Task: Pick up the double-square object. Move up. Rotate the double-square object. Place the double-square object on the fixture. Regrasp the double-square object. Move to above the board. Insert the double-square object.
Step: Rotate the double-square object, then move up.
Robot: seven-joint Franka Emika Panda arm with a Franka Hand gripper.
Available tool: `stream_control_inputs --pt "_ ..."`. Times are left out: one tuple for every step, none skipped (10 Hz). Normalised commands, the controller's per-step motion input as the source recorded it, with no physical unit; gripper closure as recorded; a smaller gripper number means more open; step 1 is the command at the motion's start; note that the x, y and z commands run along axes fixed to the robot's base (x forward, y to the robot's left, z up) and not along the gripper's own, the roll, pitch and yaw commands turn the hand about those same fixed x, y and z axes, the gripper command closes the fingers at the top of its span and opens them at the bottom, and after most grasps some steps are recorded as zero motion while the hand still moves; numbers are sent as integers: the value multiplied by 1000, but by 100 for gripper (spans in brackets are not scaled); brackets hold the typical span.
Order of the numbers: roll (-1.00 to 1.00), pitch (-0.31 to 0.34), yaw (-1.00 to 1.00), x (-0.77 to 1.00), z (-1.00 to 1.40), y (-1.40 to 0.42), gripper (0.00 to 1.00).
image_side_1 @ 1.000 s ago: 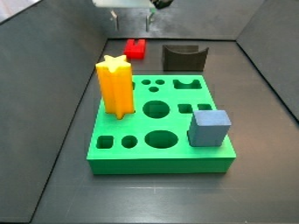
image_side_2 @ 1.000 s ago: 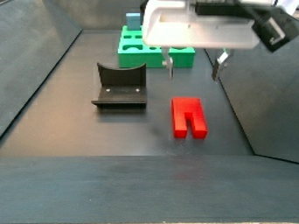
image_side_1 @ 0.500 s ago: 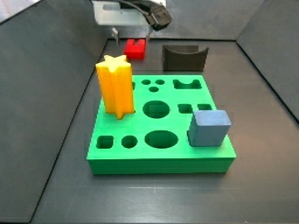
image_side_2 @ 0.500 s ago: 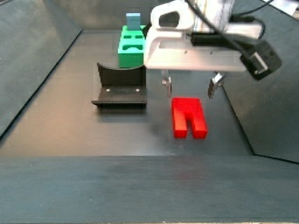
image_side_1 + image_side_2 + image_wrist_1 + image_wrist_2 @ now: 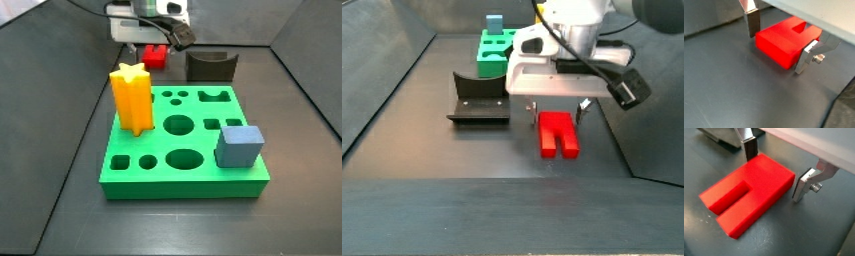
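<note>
My gripper (image 5: 774, 173) is down over the double-square object (image 5: 745, 193), fingers (image 5: 751, 22) spread apart either side of its solid end, not yet pinching. Block lies flat on the floor between the pads so closing should clamp it squarely. Fixture (image 5: 478, 98) sits beside my tool, clear.

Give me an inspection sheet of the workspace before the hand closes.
Surface: dark grey floor, bare around the pieces.
Double-square object: red, lying flat on the floor, between the fingers.
Fixture: beside it, unoccupied.
Board: green, several holes free.
Clutter: yellow star and blue cube standing on the board.
Hand: low, open, fingers straddling the object, not clamped.
Cables: a dark cable on the arm.
Surroundings: dark walls.
</note>
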Motion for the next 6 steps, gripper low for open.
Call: stream_control_inputs --pt "-105 -51 24 43 -187 13 0" --pt "0 0 0 0 0 0 100" --pt "0 0 0 0 833 0 100" --pt "0 7 -1 -9 820 0 100" --pt "8 31 -8 -29 696 0 100" --pt "20 41 -13 -24 569 4 100"
